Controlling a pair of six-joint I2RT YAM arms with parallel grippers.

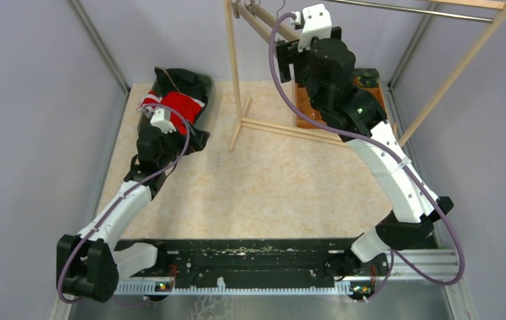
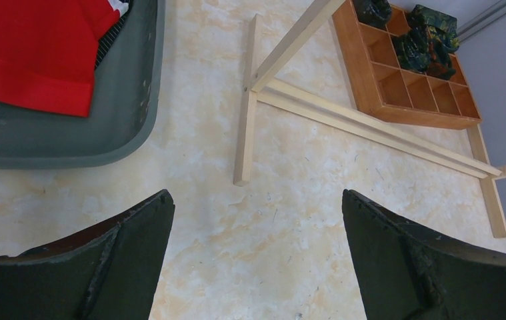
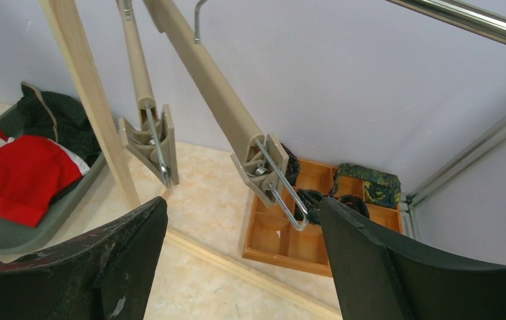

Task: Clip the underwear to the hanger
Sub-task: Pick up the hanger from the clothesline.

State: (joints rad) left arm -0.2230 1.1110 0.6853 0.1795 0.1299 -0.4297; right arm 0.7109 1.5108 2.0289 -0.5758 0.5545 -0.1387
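The tabletop [image 1: 270, 193] carried a wooden rack [image 1: 233, 67] at 12 o'clock and a grey tray [image 2: 123, 100] at 10 o'clock, where the red underwear [image 1: 182, 103] lay unclipped. The hanger [image 3: 203, 73] hung from the rack. The left tool [image 2: 257, 200] stood wide over the tabletop beside the tray; the right tool [image 3: 243, 203], wide and holding nothing, faced the hanger's clip [image 3: 270, 173]

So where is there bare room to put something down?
The bare tabletop between and in front of the grey bin and the wooden rack's foot is free. Crowded: back right, where the compartment tray sits behind the rack's rails.
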